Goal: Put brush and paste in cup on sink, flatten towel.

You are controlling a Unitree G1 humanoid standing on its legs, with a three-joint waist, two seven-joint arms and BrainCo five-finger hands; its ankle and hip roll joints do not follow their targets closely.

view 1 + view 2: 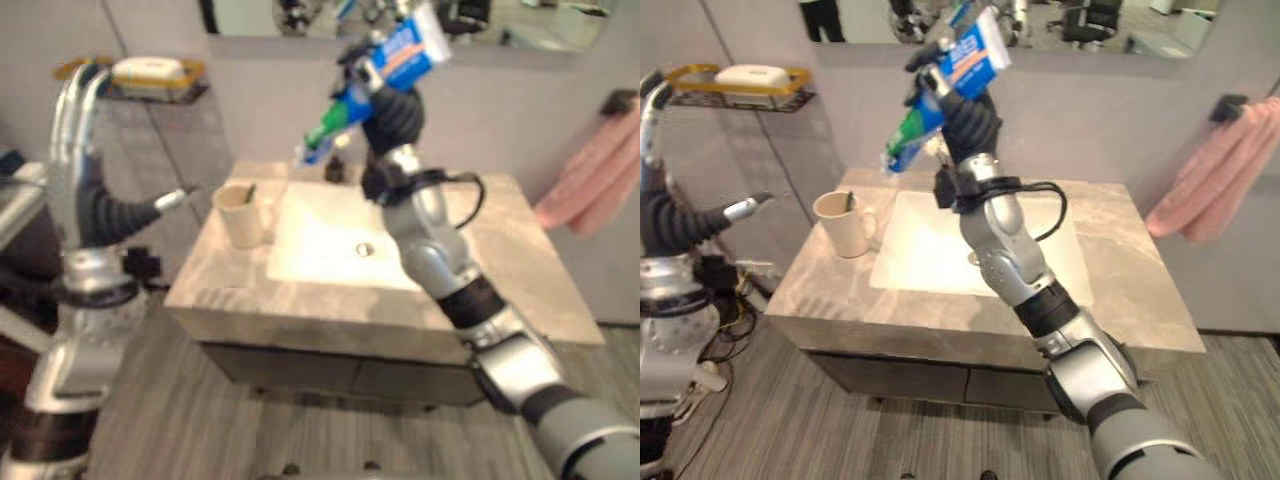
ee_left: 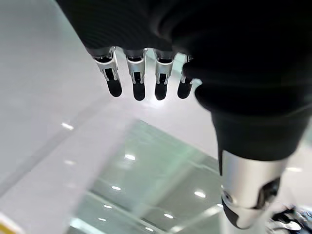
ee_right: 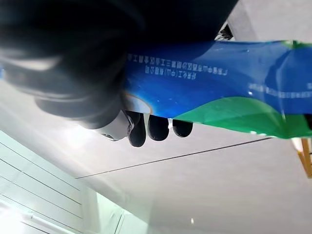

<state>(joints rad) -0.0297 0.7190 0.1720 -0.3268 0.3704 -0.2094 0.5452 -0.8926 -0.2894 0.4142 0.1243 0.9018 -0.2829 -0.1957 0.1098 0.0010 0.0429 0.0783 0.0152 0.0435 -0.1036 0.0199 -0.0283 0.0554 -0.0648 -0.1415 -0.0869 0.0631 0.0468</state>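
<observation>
My right hand is raised high over the back of the sink, shut on a blue, green and white toothpaste tube whose capped end tilts down toward the cup. In the right wrist view the tube crosses over my curled fingers. A beige cup stands on the counter left of the basin, and a dark green handle sticks out of it. My left hand hangs left of the counter, fingers straight and holding nothing. A pink towel hangs bunched from a wall hook at the right.
The white basin is sunk into a marbled grey counter. A wall shelf with a soap bar is at the upper left, behind my raised left arm. A mirror runs along the wall above the counter.
</observation>
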